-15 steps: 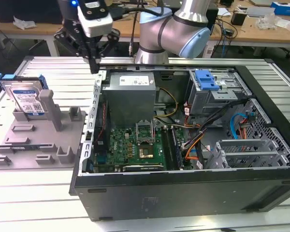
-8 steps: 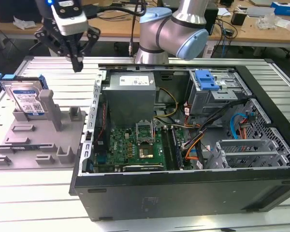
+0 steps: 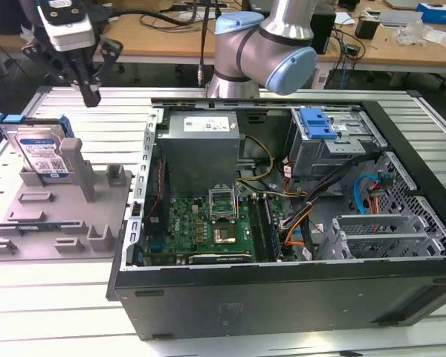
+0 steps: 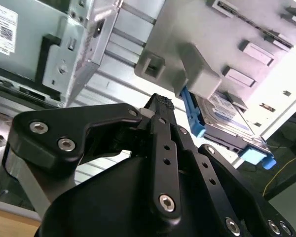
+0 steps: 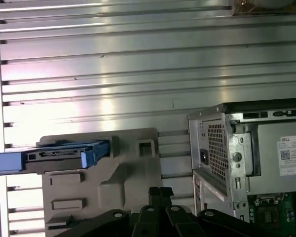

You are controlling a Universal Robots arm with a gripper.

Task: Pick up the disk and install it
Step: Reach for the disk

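Note:
The disk [image 3: 41, 151] stands on edge in a slot of a grey holder [image 3: 56, 223] at the exterior view's left. It is silver with a white-and-blue label and blue rails. My gripper [image 3: 90, 94] hangs in the air above and behind the holder, slightly toward the exterior view's right of the disk and not touching it. Its black fingers are shut together with nothing between them. In both wrist views the disk [image 4: 226, 117] [image 5: 59, 155] sits in the holder [image 4: 197, 74] [image 5: 133, 163] beyond the closed fingertips [image 5: 161, 191].
An open computer case [image 3: 282, 297] lies at the exterior view's right, with a motherboard [image 3: 201, 223], a power supply [image 3: 201, 149] and a grey drive cage [image 3: 334, 152] topped by a blue latch [image 3: 317, 123]. The slatted metal table [image 3: 52, 297] carries everything. The arm's base [image 3: 264, 52] stands behind the case.

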